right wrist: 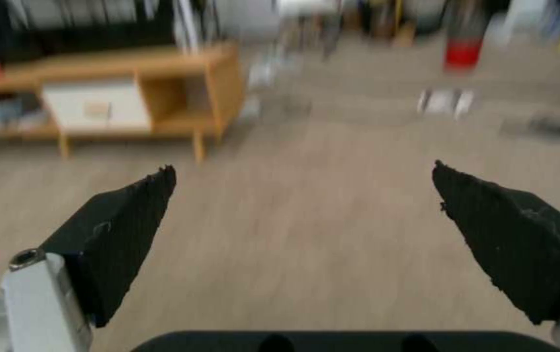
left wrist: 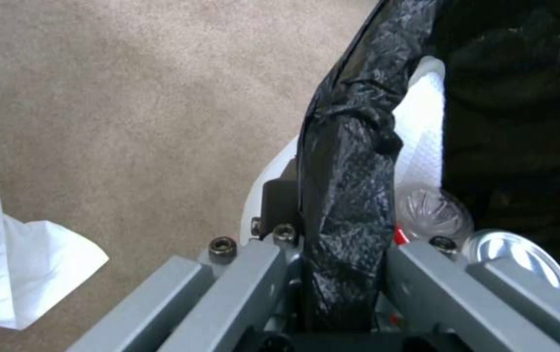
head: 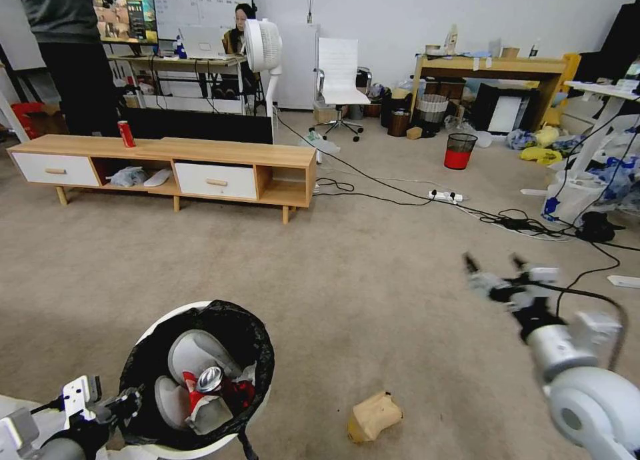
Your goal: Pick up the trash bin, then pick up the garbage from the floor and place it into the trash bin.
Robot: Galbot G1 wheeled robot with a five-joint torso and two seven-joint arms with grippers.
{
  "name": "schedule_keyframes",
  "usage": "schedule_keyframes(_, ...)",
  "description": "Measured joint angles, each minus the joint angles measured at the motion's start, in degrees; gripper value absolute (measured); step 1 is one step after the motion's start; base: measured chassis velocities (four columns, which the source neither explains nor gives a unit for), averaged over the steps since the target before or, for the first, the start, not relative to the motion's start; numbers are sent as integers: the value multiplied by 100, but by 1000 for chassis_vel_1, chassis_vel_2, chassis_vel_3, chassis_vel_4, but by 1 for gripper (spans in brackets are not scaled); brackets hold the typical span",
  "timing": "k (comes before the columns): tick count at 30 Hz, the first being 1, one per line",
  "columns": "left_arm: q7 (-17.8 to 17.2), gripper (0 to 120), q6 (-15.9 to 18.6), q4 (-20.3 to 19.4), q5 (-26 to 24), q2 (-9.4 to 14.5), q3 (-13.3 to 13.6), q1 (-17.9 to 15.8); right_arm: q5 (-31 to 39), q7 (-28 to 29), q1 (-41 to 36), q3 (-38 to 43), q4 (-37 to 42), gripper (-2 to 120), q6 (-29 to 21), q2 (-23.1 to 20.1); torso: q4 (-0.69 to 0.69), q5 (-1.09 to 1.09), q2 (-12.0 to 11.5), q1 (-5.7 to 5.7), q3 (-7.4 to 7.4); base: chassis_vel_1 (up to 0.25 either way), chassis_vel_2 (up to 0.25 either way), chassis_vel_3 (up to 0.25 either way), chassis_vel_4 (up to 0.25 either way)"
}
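Your left gripper (left wrist: 345,274) has its jaws clamped on the bag-lined rim of the trash bin (head: 150,333), held low at your left. Your right gripper (head: 495,267) hangs with jaws wide apart and empty above the carpet (head: 333,280). The crumpled brown paper bag (head: 373,417) lies between them.

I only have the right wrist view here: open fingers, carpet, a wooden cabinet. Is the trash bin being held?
Observer: Yes. The left end effector is clamped on the rim of the trash bin.
Operator: Anything in it yet?
Observer: A crushed red can lies inside.
Operator: Any garbage on the floor?
Observer: A crumpled brown paper bag lies on the carpet to the right of the bin.
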Motion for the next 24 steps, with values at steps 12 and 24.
schedule_keyframes(12, 14, 1, 0, 130, -4, 73, 59, -116, 984, 215, 619, -878, -140, 100, -1609, -527, -2, 0, 0, 0, 0, 0, 0, 0, 0)
schedule_keyframes(24, 48, 1, 0, 261, 8, 99, 125, -209, -131, -779, 1148, -2357, -1046, 100, -2197, -1014, -1, 1, 0, 0, 0, 0, 0, 0, 0)
